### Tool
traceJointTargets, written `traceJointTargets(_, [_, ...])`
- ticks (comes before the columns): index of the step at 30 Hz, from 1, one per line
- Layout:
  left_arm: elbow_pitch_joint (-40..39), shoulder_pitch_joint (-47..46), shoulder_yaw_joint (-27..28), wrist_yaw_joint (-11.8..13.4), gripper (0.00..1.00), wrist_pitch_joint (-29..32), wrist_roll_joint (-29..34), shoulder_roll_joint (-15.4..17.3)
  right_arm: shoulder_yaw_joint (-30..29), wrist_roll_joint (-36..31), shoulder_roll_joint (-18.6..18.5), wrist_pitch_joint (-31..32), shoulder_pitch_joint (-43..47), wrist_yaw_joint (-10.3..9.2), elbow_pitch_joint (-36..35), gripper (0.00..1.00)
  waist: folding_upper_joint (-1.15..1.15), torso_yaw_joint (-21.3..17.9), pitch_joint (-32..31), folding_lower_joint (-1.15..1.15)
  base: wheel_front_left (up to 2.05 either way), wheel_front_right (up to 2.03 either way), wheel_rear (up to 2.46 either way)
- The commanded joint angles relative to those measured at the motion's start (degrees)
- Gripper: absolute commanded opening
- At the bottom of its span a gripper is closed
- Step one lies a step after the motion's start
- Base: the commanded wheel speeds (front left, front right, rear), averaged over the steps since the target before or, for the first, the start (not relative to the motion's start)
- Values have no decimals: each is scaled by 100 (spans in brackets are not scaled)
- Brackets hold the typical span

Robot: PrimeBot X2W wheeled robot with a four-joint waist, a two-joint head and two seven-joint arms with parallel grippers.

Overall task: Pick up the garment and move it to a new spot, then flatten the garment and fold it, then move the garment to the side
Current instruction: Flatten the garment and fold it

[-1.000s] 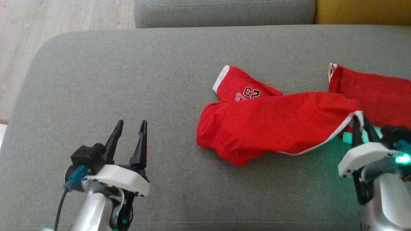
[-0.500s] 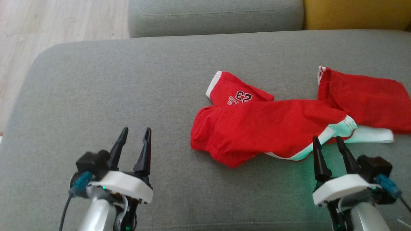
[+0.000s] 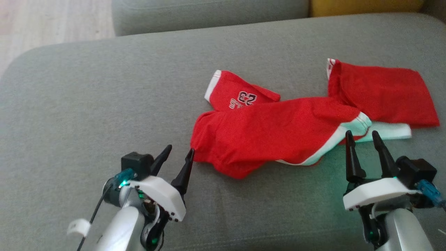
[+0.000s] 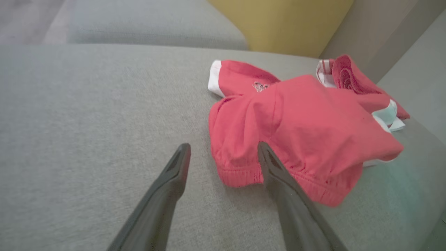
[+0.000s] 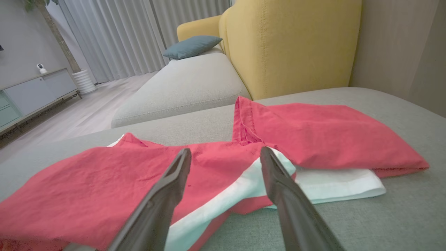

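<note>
Garment (image 3: 278, 129) was seen crumpled on the grey cushion (image 3: 104, 104). Left pincer (image 3: 181, 148) was held wide at its eight o'clock, right pincer (image 3: 361, 132) wide at four o'clock.

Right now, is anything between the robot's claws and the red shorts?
Nothing visible. The open left gripper is beside the red fabric shorts with white trim; the open right gripper is at their white hem.

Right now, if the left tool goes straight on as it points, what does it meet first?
Most likely the red garment: its gathered waistband edge lies just ahead of the open left tool. Depth is hard to judge.
</note>
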Motion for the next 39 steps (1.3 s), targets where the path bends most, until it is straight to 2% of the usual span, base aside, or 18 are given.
traceJointTargets(1, [-112, -312, 147, -32, 100, 27, -22, 38, 165, 5, -38, -8, -239, -5, -210, 100, 0, -105, 88, 0, 0, 0, 0])
traceJointTargets(7, [472, -697, 19, -73, 100, 542, -202, 55, 212, 38, -38, -42, -297, -5, -243, 100, 0, -369, 291, 0, 0, 0, 0])
traceJointTargets(13, [791, -956, -143, -112, 100, 646, -353, 99, 245, 77, -38, -104, -348, -5, -231, 100, 0, -518, 405, 0, 0, 0, 0])
traceJointTargets(14, [818, -994, -163, -116, 40, 642, -387, 113, 248, 80, -38, -113, -354, -5, -228, 100, 0, -529, 419, 0, 0, 0, 0])
traceJointTargets(15, [835, -1040, -175, -119, 0, 624, -417, 139, 250, 81, -38, -121, -360, -5, -227, 100, 0, -535, 434, 0, 0, 0, 0])
traceJointTargets(25, [1144, -1844, -162, -132, 0, 644, -443, 823, 372, 86, -38, -131, -466, -5, -204, 100, 0, -507, 534, 0, 0, 0, 0])
traceJointTargets(34, [1481, -2895, -945, -135, 0, 1054, -702, 1745, 589, 115, -38, -118, -581, -5, -168, 100, 0, -636, 647, 0, 0, 0, 0])
traceJointTargets(39, [1668, -3363, -1281, -135, 0, 1047, -902, 2025, 641, 142, -38, -146, -608, -5, -147, 100, 0, -724, 713, 0, 0, 0, 0])
